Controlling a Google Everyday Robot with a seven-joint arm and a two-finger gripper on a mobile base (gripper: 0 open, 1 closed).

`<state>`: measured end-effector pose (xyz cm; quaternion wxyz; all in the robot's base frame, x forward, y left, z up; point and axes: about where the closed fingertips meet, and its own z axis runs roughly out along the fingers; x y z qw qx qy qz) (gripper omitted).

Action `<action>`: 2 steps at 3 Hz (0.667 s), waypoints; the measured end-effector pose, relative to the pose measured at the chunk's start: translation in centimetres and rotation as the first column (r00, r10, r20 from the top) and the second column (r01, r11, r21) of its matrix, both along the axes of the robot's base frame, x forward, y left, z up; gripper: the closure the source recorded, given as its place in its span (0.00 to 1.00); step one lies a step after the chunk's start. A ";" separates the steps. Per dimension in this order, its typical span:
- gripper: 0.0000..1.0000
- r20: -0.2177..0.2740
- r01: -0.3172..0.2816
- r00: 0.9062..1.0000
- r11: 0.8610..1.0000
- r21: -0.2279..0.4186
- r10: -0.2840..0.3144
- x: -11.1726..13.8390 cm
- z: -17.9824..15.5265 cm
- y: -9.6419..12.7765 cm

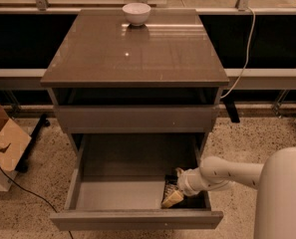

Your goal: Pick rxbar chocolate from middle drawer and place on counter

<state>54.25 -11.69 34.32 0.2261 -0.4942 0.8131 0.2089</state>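
Note:
The middle drawer (118, 195) is pulled open, its pale grey floor showing. My gripper (171, 195) reaches down into its front right corner from the right, on a white arm (227, 173). A dark flat shape (169, 179), which looks like the black-wrapped rxbar chocolate, lies right at the gripper and is mostly hidden by it. I cannot tell whether the gripper holds it. The glossy grey-brown counter (137, 54) tops the cabinet above.
A white bowl (136, 13) stands at the counter's back edge. The shallower drawer front (135, 118) above is closed. A cardboard box (3, 143) and a black cable lie on the floor at left. A white cable (244, 49) hangs at right.

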 end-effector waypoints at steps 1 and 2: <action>0.41 0.000 0.004 1.000 1.000 0.002 -0.004 -0.1 0.0 0.0; 0.63 0.000 0.004 1.000 1.000 0.002 -0.004 -0.1 0.4 0.0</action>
